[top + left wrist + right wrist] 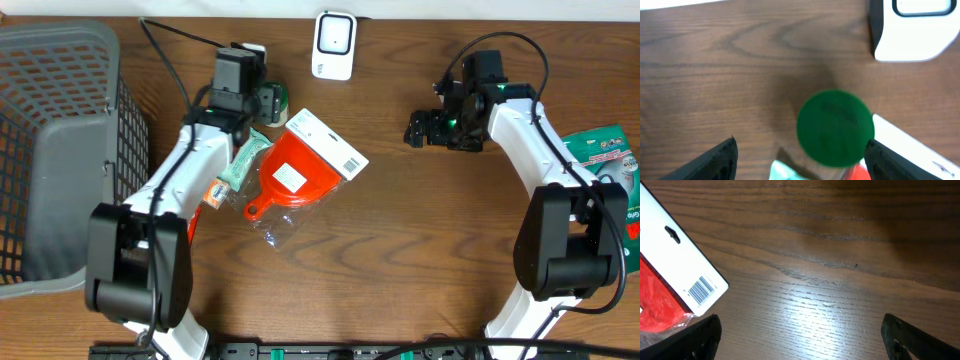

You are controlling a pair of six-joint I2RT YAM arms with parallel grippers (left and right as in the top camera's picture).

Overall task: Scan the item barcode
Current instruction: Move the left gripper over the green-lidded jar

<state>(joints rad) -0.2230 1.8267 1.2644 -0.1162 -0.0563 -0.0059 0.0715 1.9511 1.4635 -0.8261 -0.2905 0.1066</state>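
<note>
On the white header card (682,262), a barcode (701,290) shows.

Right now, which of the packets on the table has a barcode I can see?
The red packet in the middle: its white card shows a barcode at one corner. The pale green packet and dark green bag show none.

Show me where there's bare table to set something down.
Widest bare wood: the middle, between the red funnel package and the right gripper, running to the near edge. A smaller patch lies between the white scanner and that gripper. Crowded: along the left arm, beside the basket.
</note>
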